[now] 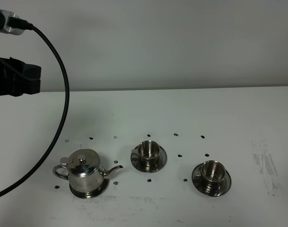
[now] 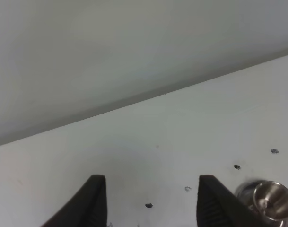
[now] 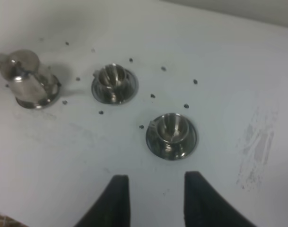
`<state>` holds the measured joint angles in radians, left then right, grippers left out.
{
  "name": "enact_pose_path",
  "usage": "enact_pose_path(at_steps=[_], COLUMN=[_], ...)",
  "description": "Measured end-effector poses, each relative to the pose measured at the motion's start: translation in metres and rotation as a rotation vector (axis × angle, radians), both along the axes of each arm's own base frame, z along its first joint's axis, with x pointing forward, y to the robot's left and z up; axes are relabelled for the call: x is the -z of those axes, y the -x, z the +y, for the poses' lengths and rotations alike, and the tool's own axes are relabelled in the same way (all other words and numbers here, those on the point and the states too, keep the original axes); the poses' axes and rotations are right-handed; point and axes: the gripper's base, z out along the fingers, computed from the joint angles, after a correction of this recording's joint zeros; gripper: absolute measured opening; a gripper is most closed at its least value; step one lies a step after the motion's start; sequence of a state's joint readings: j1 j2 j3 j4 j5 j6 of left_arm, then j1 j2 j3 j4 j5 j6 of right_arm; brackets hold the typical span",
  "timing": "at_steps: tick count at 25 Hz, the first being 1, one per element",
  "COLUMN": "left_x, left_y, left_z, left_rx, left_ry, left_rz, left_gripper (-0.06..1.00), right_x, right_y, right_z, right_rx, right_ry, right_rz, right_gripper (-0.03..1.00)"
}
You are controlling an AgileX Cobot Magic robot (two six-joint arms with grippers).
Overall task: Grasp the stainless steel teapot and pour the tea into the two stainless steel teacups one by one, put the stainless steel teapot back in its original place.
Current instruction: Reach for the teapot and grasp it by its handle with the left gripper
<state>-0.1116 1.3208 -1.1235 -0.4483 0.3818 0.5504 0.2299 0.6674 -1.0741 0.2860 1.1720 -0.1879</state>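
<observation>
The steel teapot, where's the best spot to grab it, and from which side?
Grip the loop handle of the teapot. It sticks out on the pot's left in the high view, opposite the spout aimed at the cups. Come from that side with the left gripper, fingers closing across the loop; the round body looks slippery.

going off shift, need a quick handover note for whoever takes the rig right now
Left gripper: open, empty, off at the left, touching nothing.
Right gripper: open, empty, hovering short of the right teacup.
Teapot stands on its saucer, spout toward the middle teacup. Both cups are upright.
Done: unclear, since tea in the cups cannot be made out.
Left, if unpoured: grasp the teapot, fill both cups, set it back.
</observation>
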Motion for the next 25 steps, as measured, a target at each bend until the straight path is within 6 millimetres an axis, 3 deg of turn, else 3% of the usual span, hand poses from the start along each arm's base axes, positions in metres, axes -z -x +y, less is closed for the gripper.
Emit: enact_pose_path(at_steps=[5,16,25], left_x=[0.003,0.005,0.005], left_y=[0.002,0.003,0.003], left_z=[-0.001,0.001,0.001], left_rx=[0.018,0.034,0.035], left_ry=[-0.003,-0.063,-0.064], left_rz=[0.038,0.04,0.042], left_gripper=[0.44,0.44,0.44], right_x=[0.025,0.111,0.123], right_y=[0.038,0.056,0.066], right_z=[-0.011,-0.018,-0.021], right_rx=[0.009,0.035,0.025], right_ry=[0.005,0.038,0.05], right_rz=[-0.063,0.002,-0.102], right_gripper=[0.26,0.24,0.24])
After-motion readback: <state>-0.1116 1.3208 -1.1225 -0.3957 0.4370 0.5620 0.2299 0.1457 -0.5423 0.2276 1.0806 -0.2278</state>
